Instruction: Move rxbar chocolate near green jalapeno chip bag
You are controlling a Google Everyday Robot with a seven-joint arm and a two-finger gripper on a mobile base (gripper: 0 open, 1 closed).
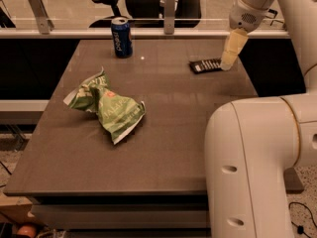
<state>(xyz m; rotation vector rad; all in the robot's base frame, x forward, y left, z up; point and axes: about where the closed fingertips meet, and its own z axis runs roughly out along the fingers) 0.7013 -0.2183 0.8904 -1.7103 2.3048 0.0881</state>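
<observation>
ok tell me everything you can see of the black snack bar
The snack bar is a small, flat, black rectangular wrapper with pale lettering. It lies flat on the grey table, near the far right edge as the camera sees it. The end effector points down at the bar's right end; contact cannot be confirmed. Nothing else touches it.

On the grey-brown counter (168,138), the small flat black rxbar chocolate wrapper (204,66) lies at the far right, with the pale claw (228,64) down at its right end. The crumpled green jalapeno chip bag (110,108) lies well apart to the left, and a blue soda can (121,37) stands upright behind it
</observation>
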